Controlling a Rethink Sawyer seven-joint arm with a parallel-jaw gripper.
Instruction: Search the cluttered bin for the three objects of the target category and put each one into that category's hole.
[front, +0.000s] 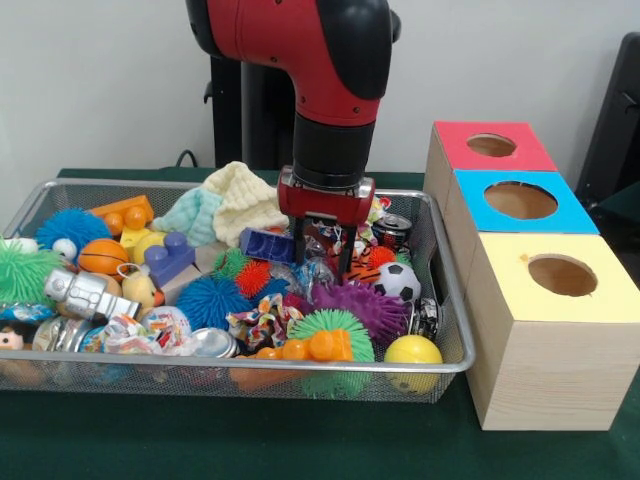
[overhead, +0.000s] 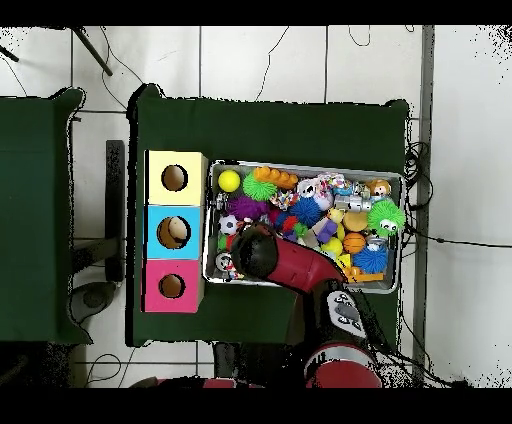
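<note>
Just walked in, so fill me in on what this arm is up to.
The red Sawyer arm has its claw lowered into the wire bin of mixed toys, fingers down among the clutter near the soccer ball. It does not yet visibly hold anything. Beside the bin stand red, blue and yellow boxes with holes; the blue one already contains something.

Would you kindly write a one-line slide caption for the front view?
Sawyer's pincer reaches into the toy-filled wire mesh bin beside three wooden boxes with red, blue and yellow holed lids.
</note>
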